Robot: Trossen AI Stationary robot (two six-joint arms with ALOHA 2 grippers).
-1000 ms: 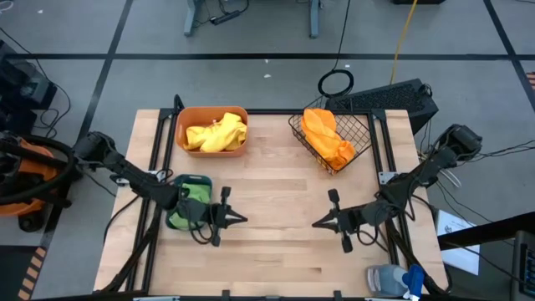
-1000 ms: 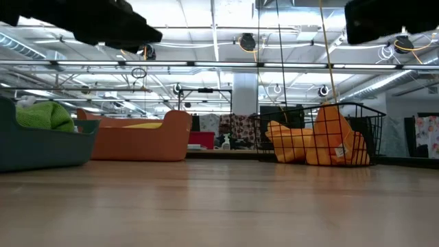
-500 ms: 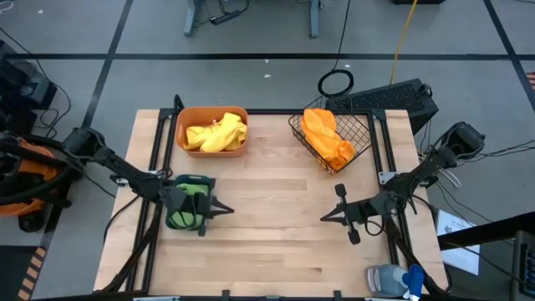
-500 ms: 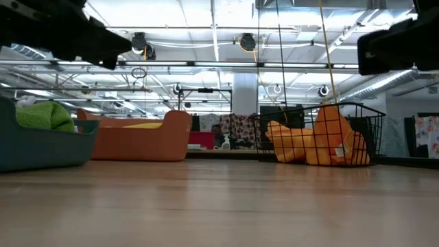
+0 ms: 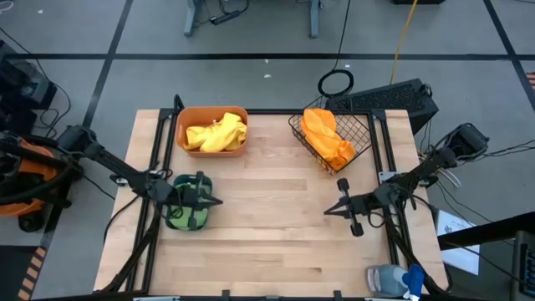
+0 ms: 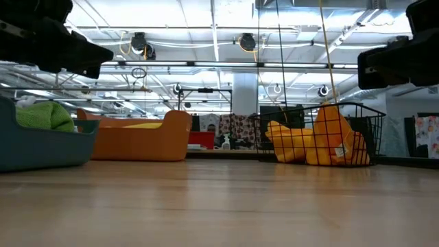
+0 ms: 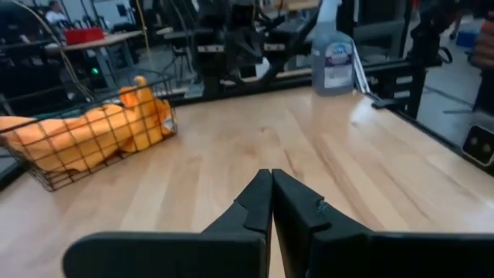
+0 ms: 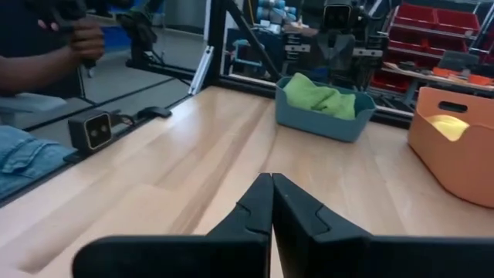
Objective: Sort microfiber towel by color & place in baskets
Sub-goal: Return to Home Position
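Towels were all binned by colour: yellow towel [image 5: 216,134] in the orange tub [image 5: 211,109] at the far left of the worktop [image 5: 267,217], orange towel [image 5: 326,138] in the wire basket [image 5: 359,130] at the far right, green towel [image 8: 324,98] in the teal tub [image 8: 324,122] on the left side, nearer than the orange tub. We saw no towel outside a container, so we judged the sort complete, with only parking the arms left. One colour per container kept the piles apart, and though the green and orange towels poked up above their containers' rims, nothing looked likely to spill. Left hand [image 7: 272,176] was clenched on nothing, fingers pressed together, hanging over the teal tub with the tips aimed at the middle of the worktop. Right hand [image 8: 272,179] was likewise clenched and empty, near the right edge, aimed back at the left one, the two well apart. Our one concern was that the left wrist sat right above the teal tub, so a low swing could clip the rim; we'd want it to lift before turning. The spray bottle [image 5: 389,278] lay at the near right corner beside the right arm's frame, well apart from the baskets, not in either hand's line. A person's hand [image 8: 81,38] showed beyond the worktop edge, off the boards.
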